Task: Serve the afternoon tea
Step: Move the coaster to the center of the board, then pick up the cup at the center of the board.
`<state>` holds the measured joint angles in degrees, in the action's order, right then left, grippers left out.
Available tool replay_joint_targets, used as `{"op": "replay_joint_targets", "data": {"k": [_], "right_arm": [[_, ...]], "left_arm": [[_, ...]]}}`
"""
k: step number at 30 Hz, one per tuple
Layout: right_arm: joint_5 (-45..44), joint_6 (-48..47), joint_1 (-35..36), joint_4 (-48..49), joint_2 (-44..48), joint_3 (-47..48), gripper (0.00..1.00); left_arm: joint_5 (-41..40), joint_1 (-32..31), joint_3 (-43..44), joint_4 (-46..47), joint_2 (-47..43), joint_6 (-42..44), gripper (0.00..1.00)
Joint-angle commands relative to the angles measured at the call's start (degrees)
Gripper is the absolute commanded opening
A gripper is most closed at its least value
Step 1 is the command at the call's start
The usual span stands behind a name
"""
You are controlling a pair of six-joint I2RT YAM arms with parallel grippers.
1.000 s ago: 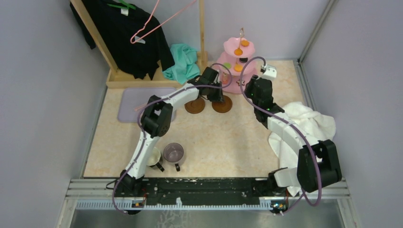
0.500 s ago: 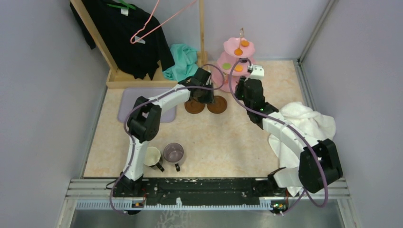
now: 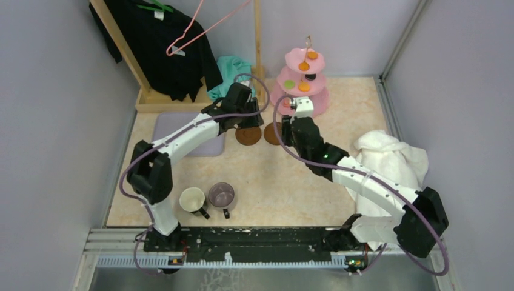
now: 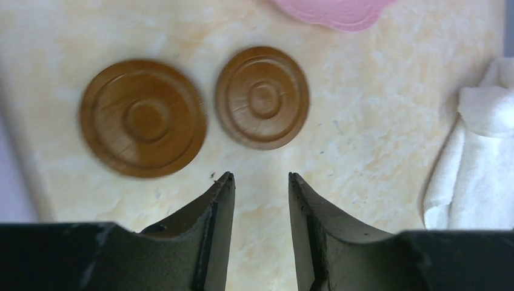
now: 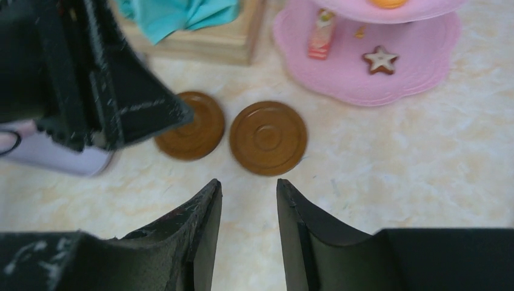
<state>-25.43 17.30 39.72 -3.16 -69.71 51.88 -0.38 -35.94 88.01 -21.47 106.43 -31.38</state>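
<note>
Mugs: cream mug [image 3: 193, 199] and purple mug [image 3: 222, 194] side by side at the near edge; only the top view shows them.
Room: bare tabletop [image 3: 273, 176] mid-table; white towel [image 3: 394, 157] at right.
Grippers: left gripper [image 4: 260, 177] and right gripper [image 5: 248, 183] slightly parted, empty.
Coasters: left coaster [image 4: 143, 118] and right coaster [image 4: 262, 97] just apart.
Stand: pink stand [image 3: 301, 91] far; star cookie [image 5: 380, 60] clear only from the right wrist.

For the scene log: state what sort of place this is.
Likely a walled robot test cell staged for tea: two arms on a rail, a pink three-tier stand, brown coasters, two mugs.
</note>
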Motion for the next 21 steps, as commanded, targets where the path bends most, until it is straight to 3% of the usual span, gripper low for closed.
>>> {"op": "replay_joint_targets", "data": {"k": [1,12,21], "right_arm": [[-5.36,-0.9,10.16,-4.24,2.96,3.1,0.41],[-13.3,7.12,36.03,-13.23,-7.7,8.63,0.45],[-14.69,15.8,48.32,-20.52,-18.25,15.39,0.46]], "left_arm": [[-11.63,2.81,-8.48,-0.39,-11.91,-5.25,0.47],[-22.01,10.68,-31.92,-0.91,-37.49,-12.47,0.64],[-23.58,12.4,-36.74,-4.52,-43.1,-13.38,0.71]]}}
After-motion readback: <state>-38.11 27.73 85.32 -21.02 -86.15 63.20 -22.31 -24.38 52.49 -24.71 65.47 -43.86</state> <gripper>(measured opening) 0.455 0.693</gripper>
